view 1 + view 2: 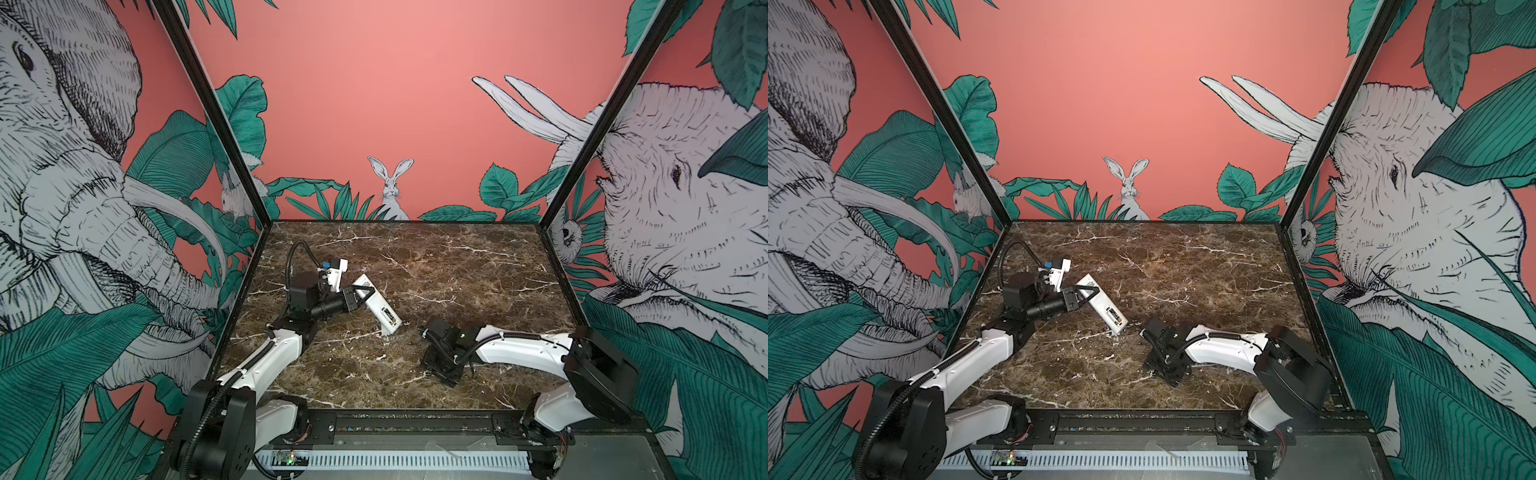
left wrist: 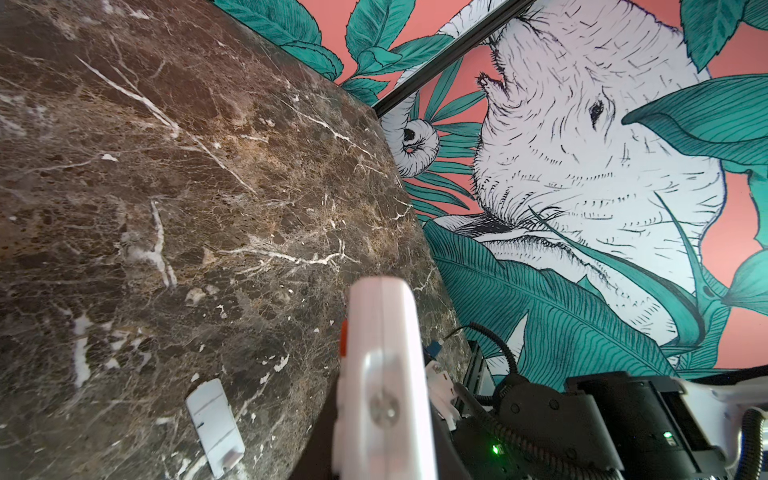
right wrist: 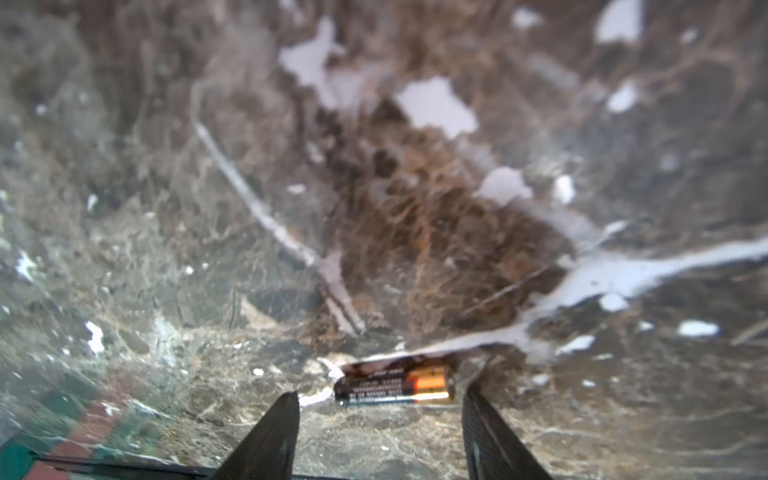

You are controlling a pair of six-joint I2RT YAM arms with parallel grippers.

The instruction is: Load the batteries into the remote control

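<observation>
The remote control [image 1: 380, 307] is a slim white bar, plain back up, with its open battery bay [image 1: 389, 319] near the lower end. My left gripper [image 1: 358, 296] is shut on its upper part; in the left wrist view the remote control [image 2: 382, 365] fills the space between the jaws. One of the batteries [image 3: 395, 384], dark with an orange end, lies on the marble. My right gripper [image 3: 381, 390] points down over it, open, with a fingertip off each end and a gap on both sides. In both top views the right gripper [image 1: 441, 370] hides that battery.
A small flat white cover piece [image 2: 214, 419] lies on the brown marble table [image 1: 457, 270] beside the remote. Patterned walls close the table in on the left, back and right. A black rail [image 1: 415, 419] runs along the front edge.
</observation>
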